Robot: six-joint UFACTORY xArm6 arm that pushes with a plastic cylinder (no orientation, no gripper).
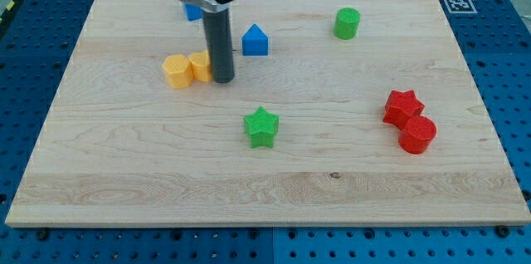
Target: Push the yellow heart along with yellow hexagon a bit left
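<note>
My tip [222, 80], the lower end of a straight dark rod with no jaws to open or close, is being seen resting on a wooden board [166, 173], in the board's upper left part. Nothing is being gripped by it; it is being pressed against the right side of the yellow heart [200, 66]. The yellow heart is being partly hidden by the rod, and its shape is hard to make out. The yellow hexagon [176, 71] is being shown touching the heart on the heart's left, so the two yellow blocks are sitting side by side in a short row, with my tip at the row's right end.

A blue block [255, 41] with a peaked top is being shown just to the right of the rod, a little nearer the view's top. Another blue block [192, 12] is being mostly covered by the arm's body near the top edge. A green cylinder [347, 23] is being seen towards the view's upper right. A green star [262, 126] is lying near the board's middle, below the rod. At the view's right, a red star [402, 107] and a red cylinder [417, 134] are being shown touching each other.
</note>
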